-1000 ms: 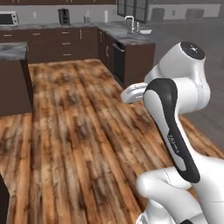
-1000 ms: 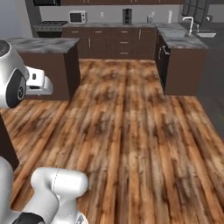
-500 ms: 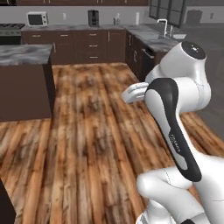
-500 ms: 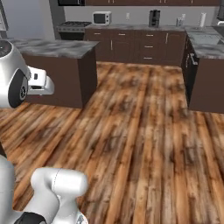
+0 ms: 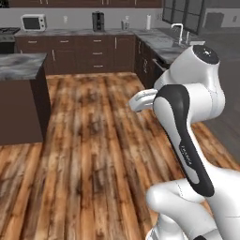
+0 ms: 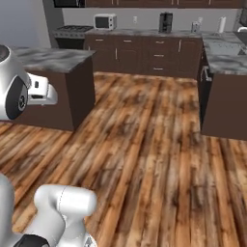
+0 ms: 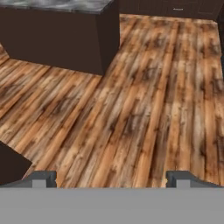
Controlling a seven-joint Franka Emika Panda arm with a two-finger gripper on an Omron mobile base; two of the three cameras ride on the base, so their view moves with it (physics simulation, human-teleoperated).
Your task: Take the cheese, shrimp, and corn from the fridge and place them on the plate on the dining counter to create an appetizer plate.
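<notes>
My two-finger claw [image 7: 111, 177] hangs wide open and empty above the brown wooden plank floor [image 7: 144, 109]; the marbled grey-and-white stone counter on its dark brown base [image 6: 58, 60] stands ahead to my left.

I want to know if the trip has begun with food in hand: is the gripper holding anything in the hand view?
No, the gripper stands wide open, with just wooden floor showing between its fingertips.
</notes>
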